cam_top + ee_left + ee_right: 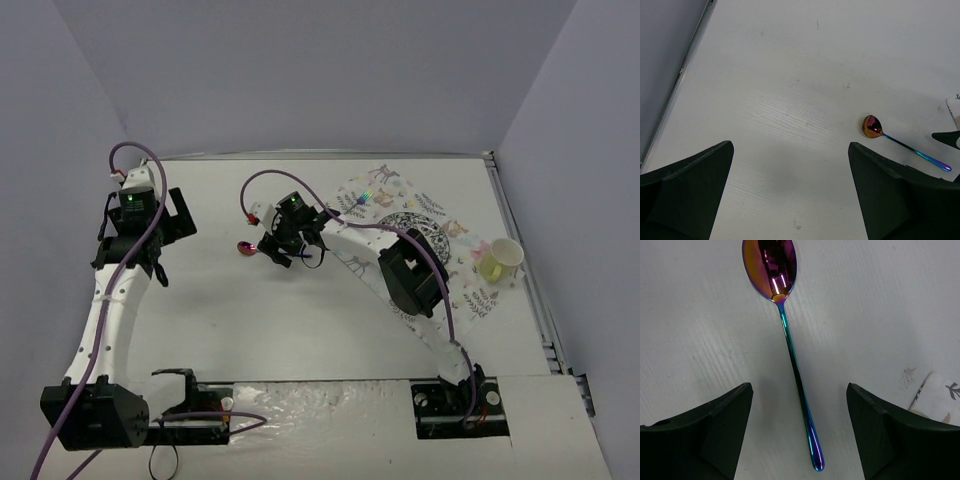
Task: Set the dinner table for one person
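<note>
Rainbow-coloured spoon point(791, 355) lies flat on the dinner table point(250, 320) near the animal-print cloth point(365, 190), its handle between the spread fingers of the right gripper point(799, 386), probably lined up for grasping, while the left gripper point(790, 145), also open and empty, hovers aside

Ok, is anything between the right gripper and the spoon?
Nothing visible. The spoon lies flat on the bare dinner table, and its handle already sits inside the open right gripper, touching neither side.
</note>
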Controlling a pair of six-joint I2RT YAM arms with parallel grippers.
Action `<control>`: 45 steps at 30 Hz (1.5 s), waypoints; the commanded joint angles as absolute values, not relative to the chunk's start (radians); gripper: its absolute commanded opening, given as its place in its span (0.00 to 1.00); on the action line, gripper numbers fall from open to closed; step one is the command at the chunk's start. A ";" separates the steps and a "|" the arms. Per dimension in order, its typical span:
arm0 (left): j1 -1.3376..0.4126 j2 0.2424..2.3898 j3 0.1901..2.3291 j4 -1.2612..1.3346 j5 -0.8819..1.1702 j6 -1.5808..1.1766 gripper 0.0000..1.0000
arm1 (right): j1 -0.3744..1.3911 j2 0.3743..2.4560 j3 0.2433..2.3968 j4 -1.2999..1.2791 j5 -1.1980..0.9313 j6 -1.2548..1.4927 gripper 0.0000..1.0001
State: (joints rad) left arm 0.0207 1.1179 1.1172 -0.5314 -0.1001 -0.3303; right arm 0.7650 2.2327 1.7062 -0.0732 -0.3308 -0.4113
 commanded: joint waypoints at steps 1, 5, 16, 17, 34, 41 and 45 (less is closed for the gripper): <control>0.068 1.106 1.137 -0.452 -0.071 -0.341 0.97 | 0.766 2.267 1.806 -0.094 -0.358 -0.500 0.67; 0.090 1.103 1.134 -0.446 -0.047 -0.351 0.97 | 0.775 2.311 1.842 -0.114 -0.380 -0.516 0.58; 0.101 1.095 1.131 -0.445 -0.038 -0.351 0.97 | 0.802 2.413 1.922 -0.153 -0.407 -0.521 0.43; 0.101 1.094 1.131 -0.445 -0.039 -0.351 0.97 | 0.802 2.419 1.926 -0.157 -0.411 -0.518 0.41; 0.106 1.075 1.129 -0.440 -0.041 -0.350 0.97 | 0.867 2.179 1.675 -0.104 -0.344 -0.345 0.00; 0.107 1.064 1.124 -0.437 -0.038 -0.353 0.97 | 0.871 1.875 1.365 0.110 -0.112 -0.046 0.00; 0.109 1.059 1.122 -0.435 -0.038 -0.353 0.97 | 0.868 1.652 1.126 0.137 0.137 0.221 0.00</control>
State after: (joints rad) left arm 0.0998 1.0881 1.1159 -0.4959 -0.0414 -0.3450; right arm 0.8837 1.9048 1.2770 0.0413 -0.1494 -0.0843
